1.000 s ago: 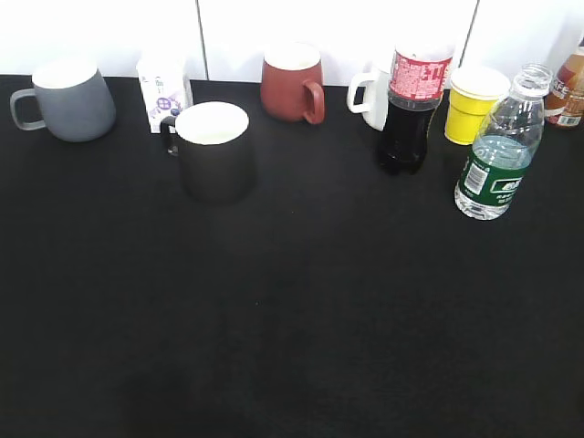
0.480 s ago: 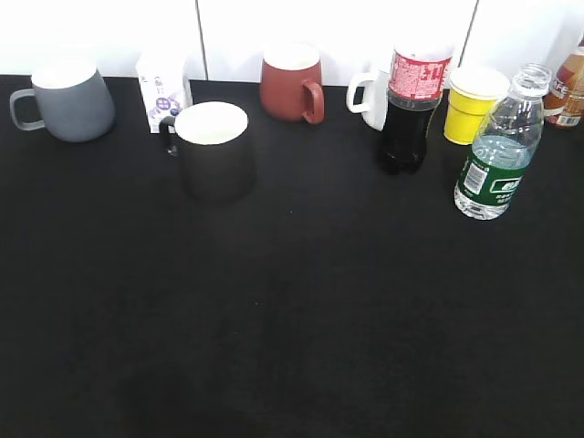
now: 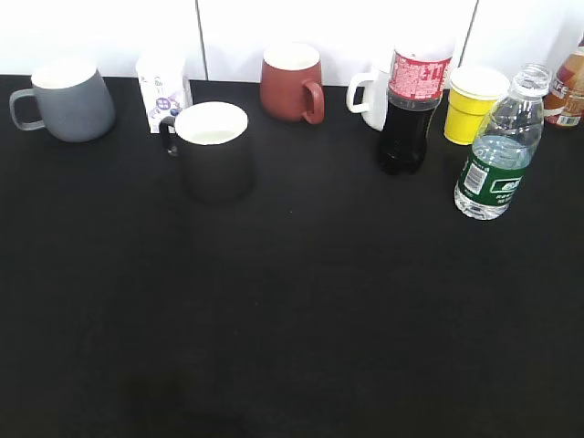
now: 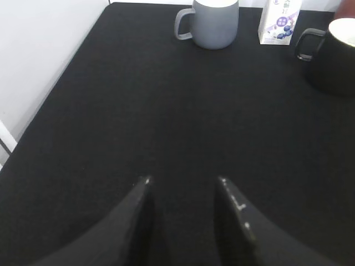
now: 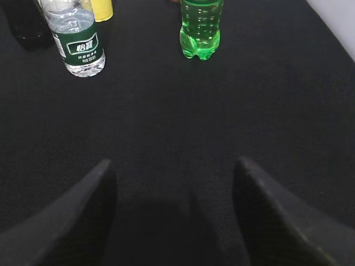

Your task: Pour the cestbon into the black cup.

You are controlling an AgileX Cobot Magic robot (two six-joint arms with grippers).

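No step is complete: the clear, green-labelled cestbon bottle (image 3: 497, 151) stands upright far right, the matte black cup (image 3: 213, 151) left of centre, left gripper (image 4: 183, 183) and right gripper (image 5: 173, 166) both spread, empty.

Exterior view high, slanting down the table (image 3: 292, 301); wrist views low, forward, sharing its far row.

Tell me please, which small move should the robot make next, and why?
Probably move the right gripper forward and left toward the cestbon. Its fingers are open and empty, and the bottle stands upright, untouched, apart from the black cup.
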